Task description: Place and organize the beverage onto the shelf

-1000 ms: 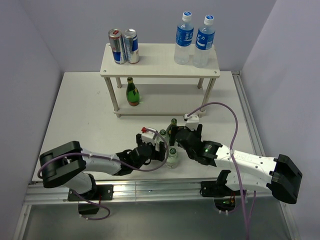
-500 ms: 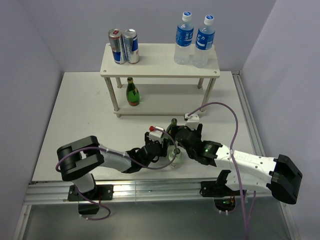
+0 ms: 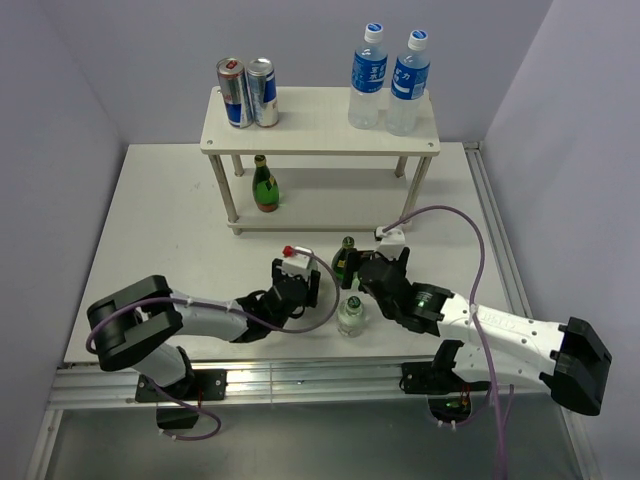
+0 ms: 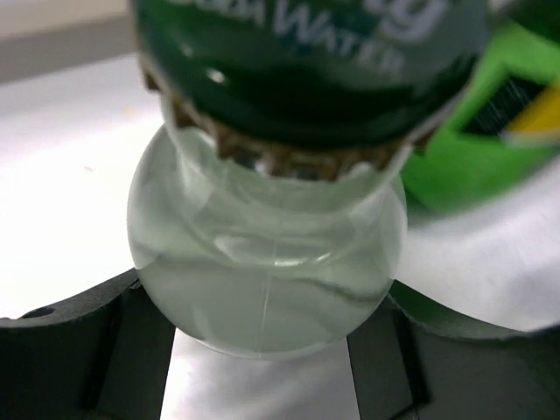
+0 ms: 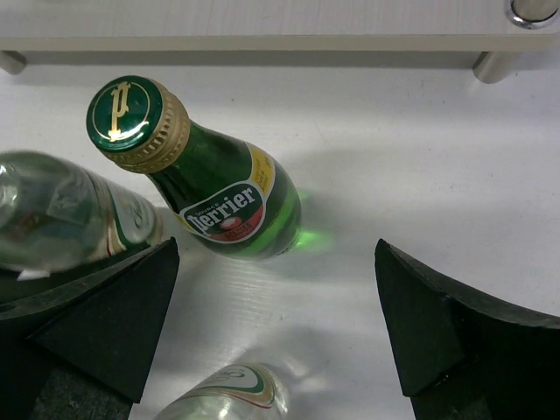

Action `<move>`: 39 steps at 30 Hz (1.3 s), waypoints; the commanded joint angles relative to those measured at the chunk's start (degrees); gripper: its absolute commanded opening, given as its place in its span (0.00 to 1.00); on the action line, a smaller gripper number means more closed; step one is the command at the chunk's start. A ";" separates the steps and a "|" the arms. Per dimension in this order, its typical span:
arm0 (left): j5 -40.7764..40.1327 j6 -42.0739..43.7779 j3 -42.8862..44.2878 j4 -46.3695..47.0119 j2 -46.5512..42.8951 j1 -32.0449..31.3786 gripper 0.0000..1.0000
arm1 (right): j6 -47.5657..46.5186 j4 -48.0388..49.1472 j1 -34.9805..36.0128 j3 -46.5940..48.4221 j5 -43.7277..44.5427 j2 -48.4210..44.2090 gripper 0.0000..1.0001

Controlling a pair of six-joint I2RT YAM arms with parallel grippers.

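My left gripper (image 3: 312, 286) (image 4: 267, 354) is shut on a clear glass bottle (image 4: 267, 280) with a green cap; its dark fingers (image 4: 79, 350) press both sides of the bottle. The same bottle (image 5: 61, 214) shows at the left edge of the right wrist view. A green Perrier bottle (image 3: 346, 258) (image 5: 223, 197) stands upright just beyond my open right gripper (image 3: 364, 270) (image 5: 276, 306), apart from its fingers. A second clear bottle (image 3: 350, 316) (image 5: 227, 394) stands close below that gripper. The cream shelf (image 3: 320, 125) lies behind.
On the shelf's top board stand two cans (image 3: 248, 92) at the left and two water bottles (image 3: 390, 78) at the right. A green bottle (image 3: 264, 185) stands on the lower board. The shelf's front edge (image 5: 262, 39) is close ahead of the right gripper.
The left gripper was open a second ago and is now closed on the clear bottle, drawn back a little to the left. The right arm has shifted slightly.
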 commanded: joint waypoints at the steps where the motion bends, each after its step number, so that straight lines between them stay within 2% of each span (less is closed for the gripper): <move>1: -0.01 3.21 2.38 6.27 -5.87 4.10 0.00 | 0.90 -0.77 0.00 0.56 1.55 -3.04 1.00; 6: 4.81 7.16 7.90 5.13 -6.23 10.24 0.00 | 1.16 -2.00 0.00 0.21 1.90 -5.24 1.00; 12: 7.64 10.95 18.00 2.23 -2.28 13.51 0.00 | 1.42 -2.27 0.09 -0.58 2.52 -5.60 1.00; 20: 10.62 13.94 29.97 -1.64 3.70 14.30 0.00 | 1.51 -2.53 0.00 -1.55 2.96 -7.09 1.00; 29: 14.49 14.29 43.41 -2.43 16.70 15.89 0.00 | 2.04 -3.50 0.00 -2.96 3.31 -9.90 1.00; 39: 16.95 12.98 51.95 -3.75 25.33 15.97 0.00 | 2.22 -3.15 0.00 -4.63 3.40 -12.02 1.00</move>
